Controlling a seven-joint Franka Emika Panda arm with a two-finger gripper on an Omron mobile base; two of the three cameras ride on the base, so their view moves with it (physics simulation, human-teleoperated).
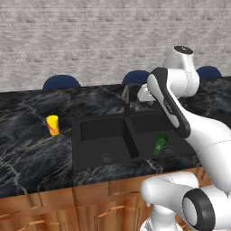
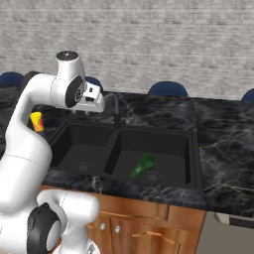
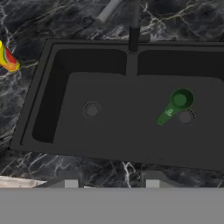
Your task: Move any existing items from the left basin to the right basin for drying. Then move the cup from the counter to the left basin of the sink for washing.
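Your gripper [image 2: 94, 106] hangs high above the sink [image 3: 39, 78], holding nothing; you can't tell how far its fingers are parted. Below it, the left basin [image 3: 65, 127] is bare, a green scoop-like object [image 3: 176, 105] lies in the right basin [image 3: 205, 135], and the cup [image 1: 53, 125] stands on the counter [image 1: 27, 149] to the sink's left.

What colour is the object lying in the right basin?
Green: the scoop-like object in the right basin shows best in the hand view.
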